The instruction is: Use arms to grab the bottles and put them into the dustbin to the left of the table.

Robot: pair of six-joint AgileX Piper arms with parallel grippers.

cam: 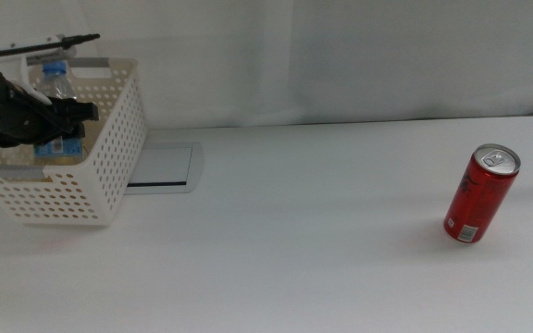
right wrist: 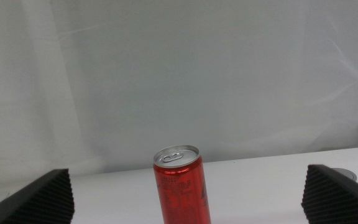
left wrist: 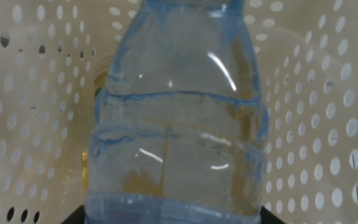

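The small clear water bottle (cam: 56,95) with its blue cap stands upright inside the dustbin (cam: 109,157), a white perforated basket at the far left of the surface (cam: 294,240), and it is clamped in the jaws of the left gripper (cam: 68,111), which reaches in over the basket's rim from the left side. In the left wrist view the bottle (left wrist: 179,118) fills almost the whole frame, its ribbed clear body and blue band close to the camera, with the dotted walls of the dustbin (left wrist: 328,112) all around it; only dark slivers of the jaws show beside the bottle's base. A hint of something yellow shows behind the bottle low in the basket, too hidden to identify. Just beside the dustbin, on the side away from the arm, a flat grey-white tray (cam: 165,166) lies on the surface. Well apart from the dustbin, across the surface toward its far right, the slim red can (cam: 481,194) stands upright with its silver top and pull tab showing. The right gripper (right wrist: 185,196) is held back from the can (right wrist: 180,184) and higher than its top, its jaws spread wide apart and not touching it.
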